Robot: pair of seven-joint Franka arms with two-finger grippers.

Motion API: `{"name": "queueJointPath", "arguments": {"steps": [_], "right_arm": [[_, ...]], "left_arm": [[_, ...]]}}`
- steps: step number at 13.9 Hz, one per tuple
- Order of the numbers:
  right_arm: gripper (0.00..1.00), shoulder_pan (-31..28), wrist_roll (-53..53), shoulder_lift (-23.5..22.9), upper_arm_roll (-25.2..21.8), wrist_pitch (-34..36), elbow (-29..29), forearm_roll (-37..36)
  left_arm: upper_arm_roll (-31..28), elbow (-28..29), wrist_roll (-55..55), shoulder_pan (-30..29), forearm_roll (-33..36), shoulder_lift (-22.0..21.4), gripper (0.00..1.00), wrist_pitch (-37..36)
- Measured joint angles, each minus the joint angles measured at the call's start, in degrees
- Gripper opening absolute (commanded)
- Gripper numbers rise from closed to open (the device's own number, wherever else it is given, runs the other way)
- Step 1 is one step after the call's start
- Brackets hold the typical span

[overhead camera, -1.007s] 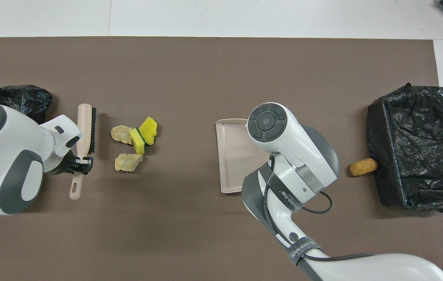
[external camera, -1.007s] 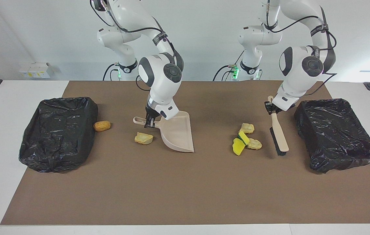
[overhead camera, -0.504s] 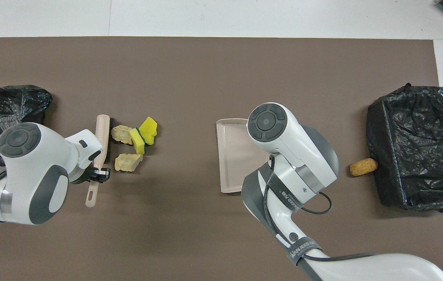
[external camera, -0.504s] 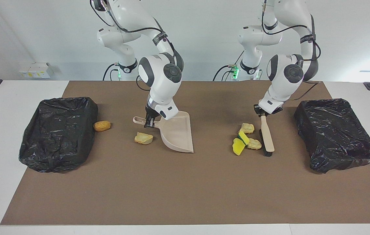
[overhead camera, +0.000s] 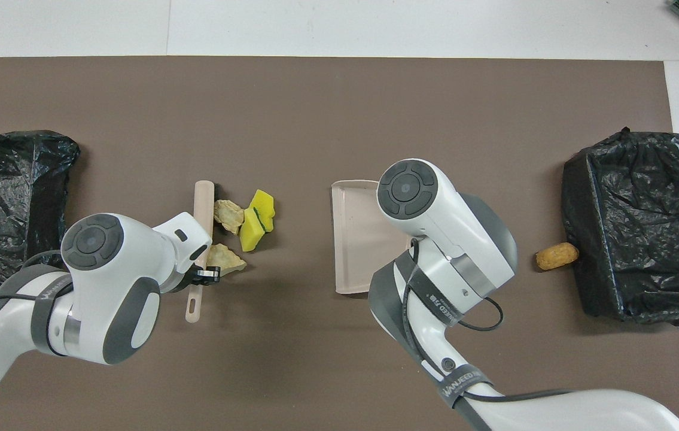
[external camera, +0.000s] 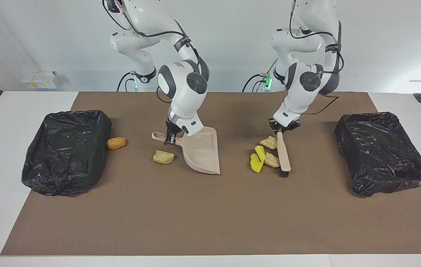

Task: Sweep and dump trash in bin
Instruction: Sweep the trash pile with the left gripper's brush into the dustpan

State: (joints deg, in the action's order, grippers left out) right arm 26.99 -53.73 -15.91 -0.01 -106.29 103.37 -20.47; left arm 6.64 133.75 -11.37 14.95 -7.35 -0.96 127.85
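My left gripper (external camera: 283,128) (overhead camera: 204,274) is shut on the handle of a tan brush (external camera: 283,155) (overhead camera: 200,209) whose bristles rest on the mat. Against the brush lie trash pieces: a yellow green-backed sponge bit (external camera: 257,160) (overhead camera: 257,212) and two tan lumps (external camera: 269,142) (overhead camera: 225,258). My right gripper (external camera: 169,139) is shut on the handle of the beige dustpan (external camera: 202,152) (overhead camera: 357,239), which stands tilted with its lip on the mat. Another tan lump (external camera: 163,157) lies beside the dustpan; the right arm hides it in the overhead view.
Two black-bagged bins stand on the mat, one (external camera: 104,126) (overhead camera: 578,239) at the right arm's end, one (external camera: 347,137) (overhead camera: 58,155) at the left arm's end. An orange lump (external camera: 116,143) (overhead camera: 556,256) lies against the bin at the right arm's end.
My left arm has swept the brush along the mat toward the dustpan, pushing the sponge bit and two lumps with it. The right arm and dustpan have stayed put.
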Motion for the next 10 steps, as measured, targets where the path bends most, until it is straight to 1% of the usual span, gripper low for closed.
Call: {"name": "queueJointPath", "arguments": {"steps": [3,5,6,8,10], "right_arm": [[0.00,0.1,0.3,0.0,0.0,0.0,0.0,0.0],[0.00,0.1,0.4,0.0,0.0,0.0,0.0,0.1],[0.00,0.1,0.5,0.0,0.0,0.0,0.0,0.1],[0.00,0.2,0.8,0.0,0.0,0.0,0.0,0.1],[0.00,0.2,1.0,0.0,0.0,0.0,0.0,0.1]], "left_arm": [[0.1,0.0,-3.7,6.7,-5.0,0.2,0.00,3.1],[0.3,0.0,-6.1,10.8,-7.0,1.3,0.00,6.4],[0.3,-0.2,-7.0,12.4,-7.5,2.0,0.00,7.9],[0.3,-1.0,-7.3,14.0,-8.2,2.7,0.00,8.3],[0.3,-1.5,-7.3,16.0,-10.6,2.8,0.00,8.3]]}}
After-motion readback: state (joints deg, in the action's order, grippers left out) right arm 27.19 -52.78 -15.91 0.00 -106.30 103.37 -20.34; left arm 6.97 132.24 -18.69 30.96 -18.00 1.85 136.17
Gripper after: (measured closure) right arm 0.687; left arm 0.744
